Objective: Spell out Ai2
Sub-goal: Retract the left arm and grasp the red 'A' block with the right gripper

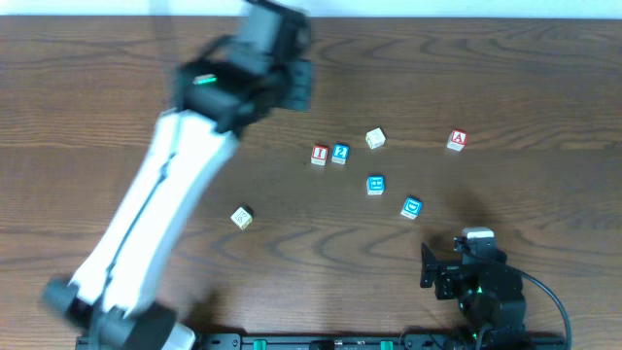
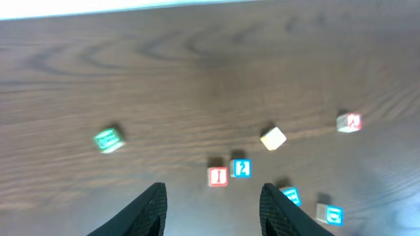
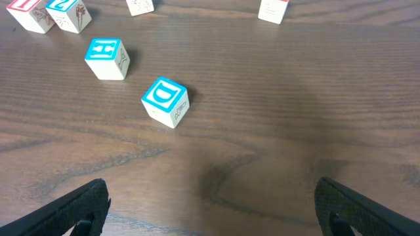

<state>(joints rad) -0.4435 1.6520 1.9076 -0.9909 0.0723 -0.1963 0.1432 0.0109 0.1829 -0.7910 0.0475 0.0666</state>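
On the bench (image 1: pixel 525 78), the I block (image 1: pixel 320 155) and the 2 block (image 1: pixel 339 154) sit side by side, the I on the left. Just right of them and a little further back lies a spare block (image 1: pixel 375 138). The A block (image 1: pixel 457 140) is well to its right. Nearer the front is the H block (image 1: pixel 375 185), and the D block (image 1: pixel 411 207) is right of it and nearer still. A lone block (image 1: pixel 241 217) lies well apart to the left.

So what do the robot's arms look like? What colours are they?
The left arm is a long white tube with chunky black joints. The right arm is black, with a black cable curling away. Each has a tiny green light and black fingers.
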